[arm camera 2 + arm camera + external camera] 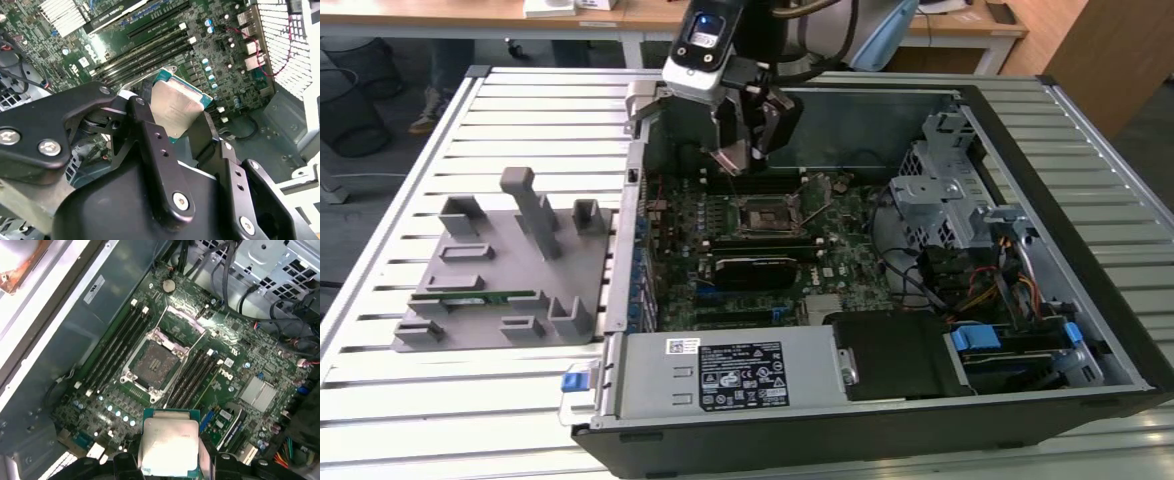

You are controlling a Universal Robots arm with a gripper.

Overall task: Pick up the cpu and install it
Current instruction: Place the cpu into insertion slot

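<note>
Grips the chip by two edges in the closed hand, clear above the board. Hangs short of the open, empty socket beyond. Mid-carry, likely; seems to need levelling and squaring over it.

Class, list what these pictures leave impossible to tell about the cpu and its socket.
- cpu underside: it faces away in both wrist views.
- cpu's side edges: covered where the tool grips them, second wrist view.
- socket pins: too small to make out, first wrist view.
</note>
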